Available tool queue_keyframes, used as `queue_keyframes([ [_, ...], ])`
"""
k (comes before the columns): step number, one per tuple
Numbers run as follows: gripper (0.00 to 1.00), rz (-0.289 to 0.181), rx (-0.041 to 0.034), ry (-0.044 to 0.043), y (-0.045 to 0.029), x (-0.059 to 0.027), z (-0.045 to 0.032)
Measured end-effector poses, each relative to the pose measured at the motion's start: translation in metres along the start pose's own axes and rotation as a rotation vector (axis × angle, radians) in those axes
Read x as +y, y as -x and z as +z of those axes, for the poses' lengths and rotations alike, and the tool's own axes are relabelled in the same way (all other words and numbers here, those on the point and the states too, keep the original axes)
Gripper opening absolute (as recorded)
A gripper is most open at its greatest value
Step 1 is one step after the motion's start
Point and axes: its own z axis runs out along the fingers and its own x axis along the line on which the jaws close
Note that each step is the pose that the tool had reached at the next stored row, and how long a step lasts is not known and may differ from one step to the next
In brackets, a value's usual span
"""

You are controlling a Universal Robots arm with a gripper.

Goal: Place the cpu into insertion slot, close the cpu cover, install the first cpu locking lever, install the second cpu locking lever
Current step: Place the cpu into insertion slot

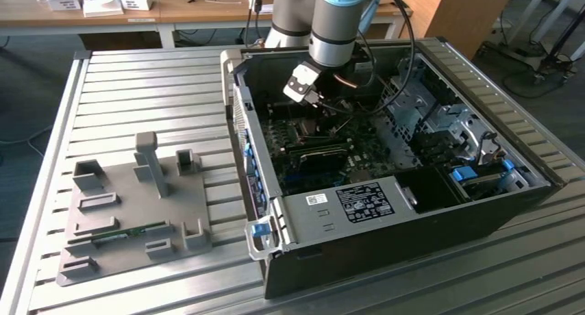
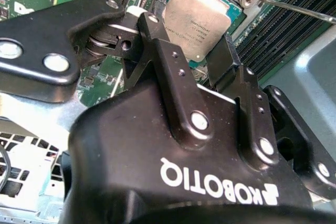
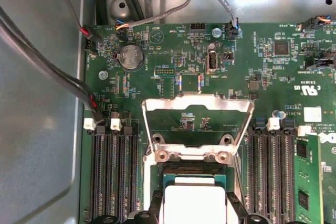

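The cpu (image 2: 202, 19), a flat square chip with a silvery-grey top, sits between my two black fingers (image 2: 157, 40) right over the insertion slot (image 3: 169, 178) on the green motherboard. My gripper (image 2: 186, 40) is shut on the cpu's two opposite edges. In the first wrist view the cpu (image 3: 193, 200) shows just below the cpu cover (image 3: 195, 99), a thin metal frame that stands swung open on its hinge. A thin metal locking lever (image 2: 299, 10) stands free beside the socket. In the exterior view my gripper (image 1: 320, 108) reaches down inside the open computer case (image 1: 393, 212).
Rows of black memory slots (image 3: 113, 177) flank the socket on both sides. Black cables (image 3: 52, 72) run along the case wall, and a green card (image 3: 307, 182) stands at the socket's other side. A grey fixture plate (image 1: 137, 212) lies on the slatted table at the exterior view's left.
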Motion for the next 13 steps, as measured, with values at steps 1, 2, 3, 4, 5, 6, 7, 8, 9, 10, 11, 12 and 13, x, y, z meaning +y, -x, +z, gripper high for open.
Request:
queue_keyframes([
  [1,0.54,0.000,0.0002,0.0001,0.0000,0.0000,0.0001],
  [2,0.54,0.000,0.0004,0.0002,0.0000,0.0000,0.0004],
  [3,0.54,0.000,0.0008,0.0004,-0.0001,0.0000,0.0010],
  [4,0.54,0.000,0.0006,0.0000,-0.0001,0.0000,0.0016],
  [5,0.54,0.000,0.0003,-0.0003,0.0000,0.0000,0.0019],
  [6,0.54,0.000,0.0002,-0.0004,0.0000,0.0001,0.0021],
  [7,0.54,0.000,0.0002,-0.0005,-0.0001,0.0003,0.0022],
  [8,0.54,0.000,0.0001,-0.0007,-0.0001,0.0005,0.0022],
  [9,0.54,0.000,0.0002,-0.0009,-0.0001,0.0010,0.0024],
  [10,0.54,0.000,0.0003,-0.0011,-0.0001,0.0014,0.0025],
  [11,0.54,0.000,0.0003,-0.0012,-0.0001,0.0016,0.0025],
  [12,0.54,0.000,0.0002,-0.0013,-0.0001,0.0017,0.0026],
  [13,0.54,0.000,0.0005,-0.0013,-0.0001,0.0020,0.0028],
])
